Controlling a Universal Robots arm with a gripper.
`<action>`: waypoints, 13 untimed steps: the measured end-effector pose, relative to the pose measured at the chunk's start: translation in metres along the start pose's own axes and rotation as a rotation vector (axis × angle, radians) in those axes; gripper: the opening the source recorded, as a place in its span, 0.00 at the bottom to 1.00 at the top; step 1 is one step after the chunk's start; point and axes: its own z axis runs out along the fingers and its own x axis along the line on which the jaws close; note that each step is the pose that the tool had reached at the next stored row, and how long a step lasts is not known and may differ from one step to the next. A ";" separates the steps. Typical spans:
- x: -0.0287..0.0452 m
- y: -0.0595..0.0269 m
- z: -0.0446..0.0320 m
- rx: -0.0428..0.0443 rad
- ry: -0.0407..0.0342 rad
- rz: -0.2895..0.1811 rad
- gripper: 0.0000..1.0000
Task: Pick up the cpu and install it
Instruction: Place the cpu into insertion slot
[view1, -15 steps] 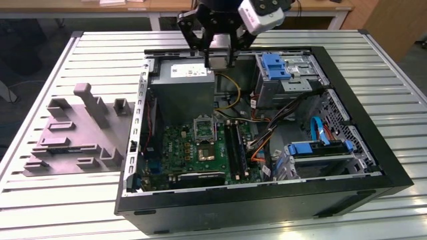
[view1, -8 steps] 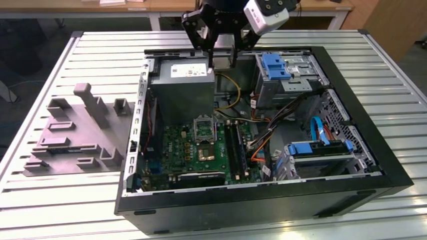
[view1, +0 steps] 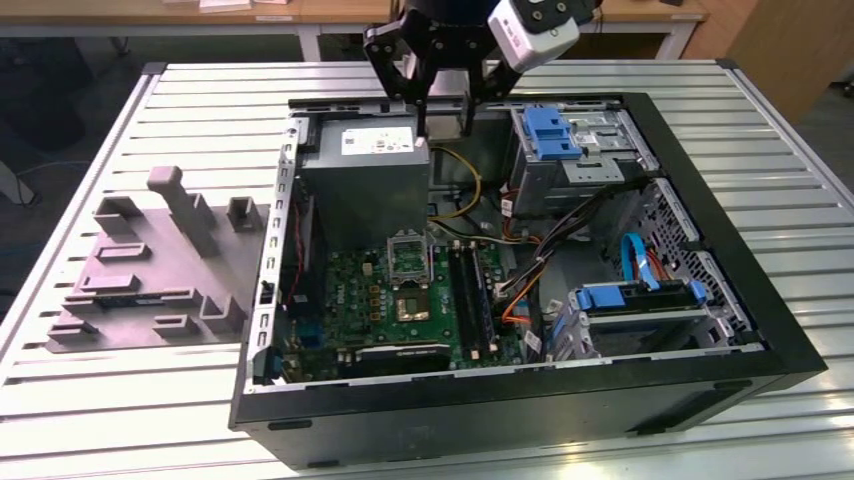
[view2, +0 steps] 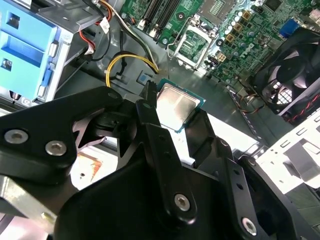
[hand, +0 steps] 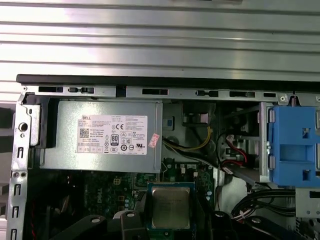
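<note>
My gripper hangs over the far side of the open computer case, shut on the cpu. The cpu is a thin square chip with a silvery top, and one black finger presses on each of two opposite edges. In the first wrist view the cpu sits between the dark fingers, just past the edge of the grey power supply. The green motherboard lies on the case floor below. Its square socket is uncovered, and its metal frame is tipped up beside it.
A grey power supply with a white label fills the case's far corner at the exterior view's left. Blue drive holders stand at the right, with bundles of cables between them. A black fan borders the board. A grey moulded tray lies on the slatted table.
</note>
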 end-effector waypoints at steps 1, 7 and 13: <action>0.0000 -0.0002 0.0001 -0.0001 -0.0001 0.000 0.47; 0.0000 -0.0011 0.0003 -0.0003 -0.0001 0.000 0.47; 0.0001 -0.0024 0.0007 -0.0001 0.0000 0.000 0.47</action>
